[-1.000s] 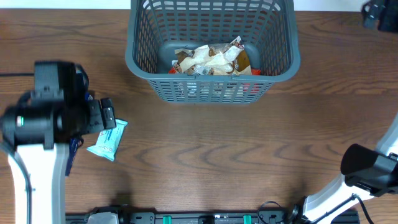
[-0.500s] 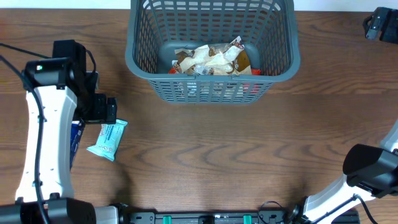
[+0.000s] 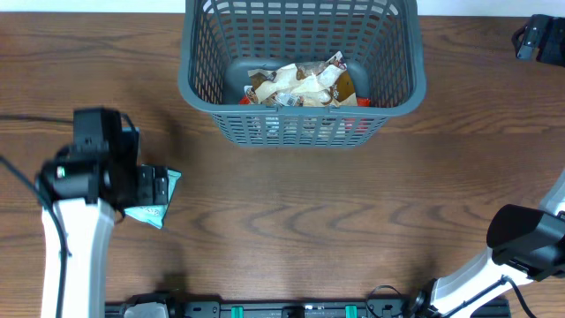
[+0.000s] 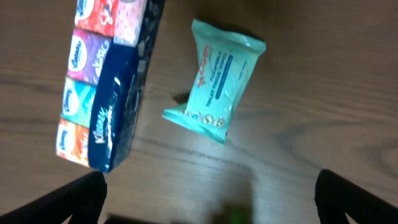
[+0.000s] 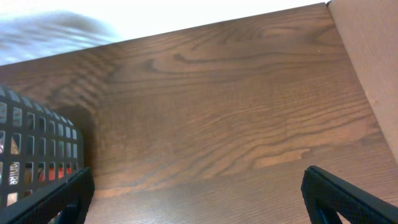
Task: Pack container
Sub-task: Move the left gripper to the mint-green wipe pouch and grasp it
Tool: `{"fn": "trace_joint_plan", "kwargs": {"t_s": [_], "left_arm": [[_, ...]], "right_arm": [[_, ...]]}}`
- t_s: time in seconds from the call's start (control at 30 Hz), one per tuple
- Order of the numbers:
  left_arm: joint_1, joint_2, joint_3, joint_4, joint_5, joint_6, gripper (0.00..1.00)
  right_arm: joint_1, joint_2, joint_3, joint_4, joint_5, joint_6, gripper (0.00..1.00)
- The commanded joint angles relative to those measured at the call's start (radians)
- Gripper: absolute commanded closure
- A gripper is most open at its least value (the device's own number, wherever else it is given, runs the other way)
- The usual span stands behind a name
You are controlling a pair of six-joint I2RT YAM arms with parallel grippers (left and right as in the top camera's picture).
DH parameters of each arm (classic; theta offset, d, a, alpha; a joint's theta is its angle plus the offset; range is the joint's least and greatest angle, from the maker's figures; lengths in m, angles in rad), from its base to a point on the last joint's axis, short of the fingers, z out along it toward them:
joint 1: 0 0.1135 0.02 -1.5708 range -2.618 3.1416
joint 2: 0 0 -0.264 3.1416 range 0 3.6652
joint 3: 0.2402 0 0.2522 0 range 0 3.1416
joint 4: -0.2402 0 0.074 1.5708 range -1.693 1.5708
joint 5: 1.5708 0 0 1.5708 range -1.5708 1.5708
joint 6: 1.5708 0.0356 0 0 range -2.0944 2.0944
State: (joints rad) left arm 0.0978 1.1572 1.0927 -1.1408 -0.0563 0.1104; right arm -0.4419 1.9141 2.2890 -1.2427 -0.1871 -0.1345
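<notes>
Change sits on the left side: the left hand (image 3: 155, 185) has come nearer, from just beyond the teal plastic wipes pack (image 4: 217, 81) to over its far end, fingers spread wide and holding nothing. The right hand (image 3: 537, 37) stays at the far right corner, equally wide and empty. The large dark grey-blue slotted plastic basket (image 3: 199, 97) stands unmoved at the far middle of the brown wooden bench (image 3: 309, 221), with crumpled snack wrappers (image 3: 296, 84) inside. From overhead the left arm hides the dark blue tissue multipack (image 4: 109, 106) and much of the wipes pack; the basket's far rim is cut off.
</notes>
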Motion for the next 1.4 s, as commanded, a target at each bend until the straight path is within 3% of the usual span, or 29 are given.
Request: {"fn": "trace_joint_plan", "kwargs": {"t_s": [0.0,0.17,0.43,0.63,0.8,0.93,1.37], "left_arm": [[0.017,-0.055,-0.096,0.046,-0.022,-0.03,0.01],[0.041,-0.047,-0.215,0.19,-0.023,-0.029,0.01],[0.041,0.038,-0.221,0.337,-0.023,-0.006,0.01],[0.041,0.194,-0.221,0.382,-0.023,0.148,0.01],[0.041,0.295,-0.221,0.431,-0.022,0.172,0.01],[0.041,0.346,-0.221,0.461,0.045,0.258,0.01],[0.041,0.514,-0.221,0.591,0.045,0.278,0.01]], "right_arm": [[0.006,0.003,-0.006,-0.003,-0.008,0.008,0.01],[0.006,0.003,-0.008,-0.009,-0.008,-0.009,0.01],[0.007,0.003,-0.016,-0.009,-0.008,-0.02,0.01],[0.011,0.003,-0.072,0.006,-0.008,-0.02,0.01],[0.011,0.003,-0.129,0.028,-0.01,-0.02,0.01],[0.011,0.003,-0.144,0.041,-0.031,-0.02,0.01],[0.012,0.003,-0.144,0.057,-0.031,-0.02,0.01]]}}
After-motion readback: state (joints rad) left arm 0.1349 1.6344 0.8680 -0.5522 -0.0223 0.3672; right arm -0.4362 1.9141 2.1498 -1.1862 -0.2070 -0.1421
